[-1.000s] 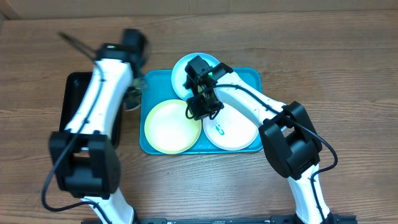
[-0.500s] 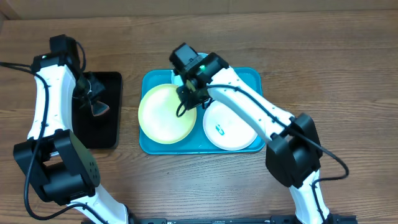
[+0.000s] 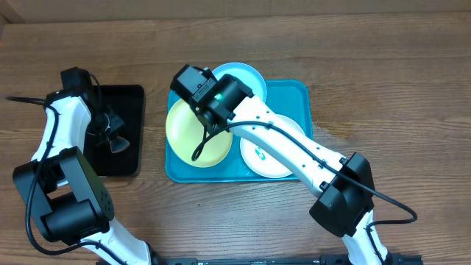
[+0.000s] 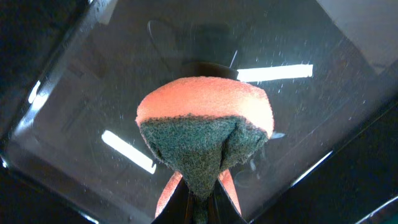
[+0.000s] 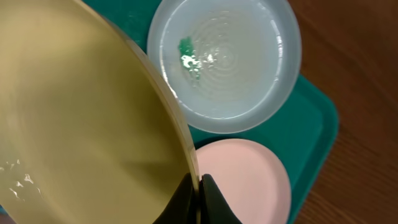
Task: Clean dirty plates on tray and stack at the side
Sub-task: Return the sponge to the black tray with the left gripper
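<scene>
My right gripper (image 3: 211,119) (image 5: 199,194) is shut on the rim of the yellow-green plate (image 3: 193,132) (image 5: 81,124), holding it tilted and raised over the left part of the turquoise tray (image 3: 296,96) (image 5: 318,124). The pale blue plate (image 3: 240,77) (image 5: 230,62), with a teal-green smudge, lies at the tray's back. The white plate (image 3: 266,156) (image 5: 244,180), with a small smudge, lies at the tray's front right, partly hidden by my right arm. My left gripper (image 3: 112,137) (image 4: 200,200) is shut on an orange sponge with a green scouring face (image 4: 205,127), over the black tray (image 3: 126,151) (image 4: 87,93).
The black tray sits left of the turquoise tray on the wooden table (image 3: 397,81). My right arm crosses diagonally over the turquoise tray from the front right. A wall edge runs along the back.
My right gripper has lifted the yellow-green plate and tilted it. My left arm swung left with the sponge to the black tray and now holds there.
</scene>
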`<action>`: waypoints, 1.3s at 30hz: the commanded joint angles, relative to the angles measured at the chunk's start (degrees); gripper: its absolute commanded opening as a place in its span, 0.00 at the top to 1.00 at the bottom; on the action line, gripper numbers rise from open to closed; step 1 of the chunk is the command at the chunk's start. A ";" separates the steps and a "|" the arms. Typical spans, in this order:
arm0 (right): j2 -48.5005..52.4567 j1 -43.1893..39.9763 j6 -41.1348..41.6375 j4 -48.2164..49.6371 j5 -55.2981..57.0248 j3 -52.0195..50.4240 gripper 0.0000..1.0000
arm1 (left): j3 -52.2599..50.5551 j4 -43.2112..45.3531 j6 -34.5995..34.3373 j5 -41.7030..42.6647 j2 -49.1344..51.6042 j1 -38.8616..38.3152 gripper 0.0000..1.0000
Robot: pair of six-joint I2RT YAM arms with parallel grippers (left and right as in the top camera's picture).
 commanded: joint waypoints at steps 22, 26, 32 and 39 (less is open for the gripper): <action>-2.19 11.19 0.39 -6.69 35.78 2.71 0.96 | -2.12 4.85 1.40 0.07 -0.37 0.68 0.20; -2.19 12.35 0.39 -6.80 40.57 2.71 0.96 | 3.52 -0.50 0.24 0.31 -1.01 0.68 0.18; -2.19 13.07 0.46 -7.02 42.49 2.71 0.96 | 13.27 -9.90 -2.01 0.74 -1.57 0.68 0.20; -2.19 12.15 5.16 -7.43 40.81 2.69 0.96 | 15.02 -13.09 -1.99 0.68 -1.51 0.68 0.00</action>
